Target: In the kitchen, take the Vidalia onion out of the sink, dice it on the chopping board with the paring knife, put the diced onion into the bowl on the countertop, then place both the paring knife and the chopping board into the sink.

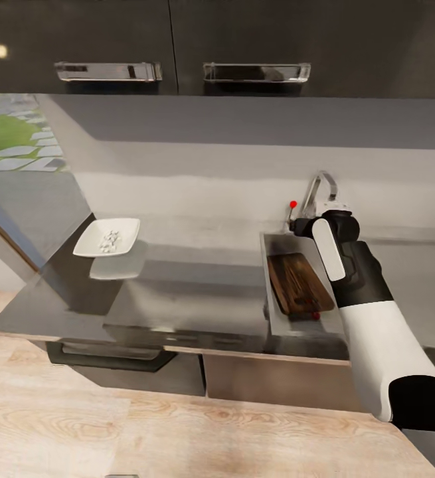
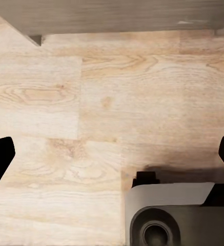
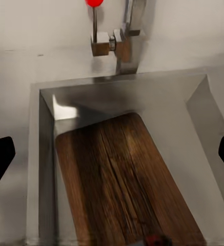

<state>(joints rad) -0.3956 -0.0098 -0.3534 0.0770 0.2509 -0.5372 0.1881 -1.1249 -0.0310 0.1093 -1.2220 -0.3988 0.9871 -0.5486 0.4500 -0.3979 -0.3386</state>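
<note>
The chopping board (image 1: 299, 283) lies inside the sink (image 1: 267, 265), tilted along the basin with one long edge near the wall on the worktop side; the right wrist view shows its dark grain (image 3: 122, 179) running across the steel floor below the tap (image 3: 127, 31) and its red knob (image 3: 94, 2). At the board's near end a small red shape (image 1: 317, 315) peeks out, also caught at the edge of the right wrist view (image 3: 154, 240); it is most likely the handle of the paring knife, though too little shows to be sure. Off to the left on the worktop (image 1: 190, 292), well apart from the sink, the white bowl (image 1: 107, 237) holds a small heap of diced onion (image 1: 110, 241). The right gripper (image 3: 112, 154) hovers above the basin with its dark fingers spread wide and nothing between them. The left gripper (image 2: 112, 154) is equally wide and empty, pointed down at the wooden floor (image 2: 117, 102) beside the robot's base (image 2: 173, 215). Judged from this layout, the closing step is in hand or just finished: board and probable knife are in the sink. What remains is to confirm the knife rests fully in the basin, then lift the right arm clear without brushing the tap.
</note>
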